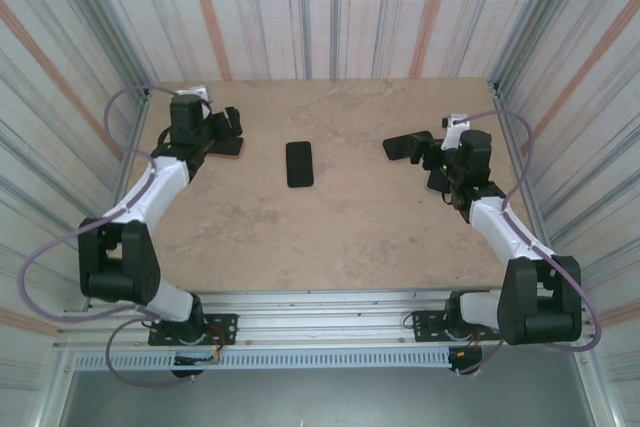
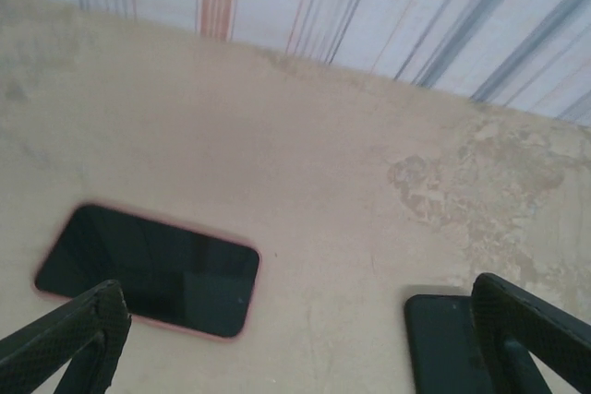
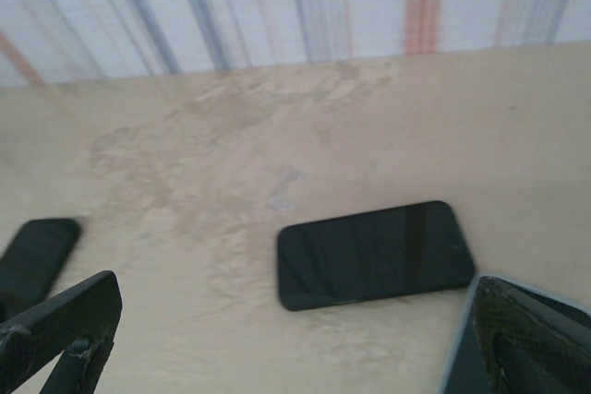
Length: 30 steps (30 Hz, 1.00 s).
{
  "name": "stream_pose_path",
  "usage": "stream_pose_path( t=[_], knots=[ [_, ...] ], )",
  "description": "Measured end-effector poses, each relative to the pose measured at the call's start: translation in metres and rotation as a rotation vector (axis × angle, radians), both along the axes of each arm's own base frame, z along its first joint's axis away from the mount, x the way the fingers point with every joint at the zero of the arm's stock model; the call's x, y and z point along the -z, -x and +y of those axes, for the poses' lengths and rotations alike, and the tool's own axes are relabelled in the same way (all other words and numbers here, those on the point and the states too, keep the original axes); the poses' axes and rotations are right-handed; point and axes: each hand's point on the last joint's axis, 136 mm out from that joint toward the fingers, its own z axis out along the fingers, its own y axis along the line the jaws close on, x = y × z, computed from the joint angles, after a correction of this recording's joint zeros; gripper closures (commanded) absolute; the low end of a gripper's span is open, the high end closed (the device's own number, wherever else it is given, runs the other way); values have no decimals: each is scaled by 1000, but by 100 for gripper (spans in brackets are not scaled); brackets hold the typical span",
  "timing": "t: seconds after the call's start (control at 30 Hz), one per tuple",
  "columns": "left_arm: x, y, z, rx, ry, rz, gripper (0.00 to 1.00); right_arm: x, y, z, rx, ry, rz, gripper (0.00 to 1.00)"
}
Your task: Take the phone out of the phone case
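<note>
While left hand [image 2: 297, 294] gapes, cased phone [image 2: 148, 269] lies ahead.

Lab test cell: striped curtain walls [image 1: 330, 7], beige tabletop [image 1: 340, 227], aluminium rail mount [image 1: 330, 307]

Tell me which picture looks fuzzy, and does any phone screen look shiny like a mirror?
Right wrist view: the fuzziest, the black phone and the striped wall look smeared. Left wrist view: sharper, and the pink-cased phone has faint mirror-like reflections on its dark screen. Top external view: even light on the table, only soft shadows, no bright glare.
</note>
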Motion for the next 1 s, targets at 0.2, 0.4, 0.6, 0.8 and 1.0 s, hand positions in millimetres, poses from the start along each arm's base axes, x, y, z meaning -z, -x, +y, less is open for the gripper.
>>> stream_pose_path(
  t=[0.2,0.4,0.6,0.8,1.0],
  knots=[
    [38,-14,8,-176,116,200,1,-19,-4,46,-109,4,57,1],
    [57,-22,19,-394,217,345,1,-10,-12,90,-220,12,168,1],
    [83,-23,24,-582,278,491,1,7,-9,124,-310,17,257,1],
    [117,-18,25,-705,299,616,1,9,-8,139,-347,19,279,1],
    [144,-20,31,-817,321,704,1,9,-6,144,-369,10,294,1]
  ],
)
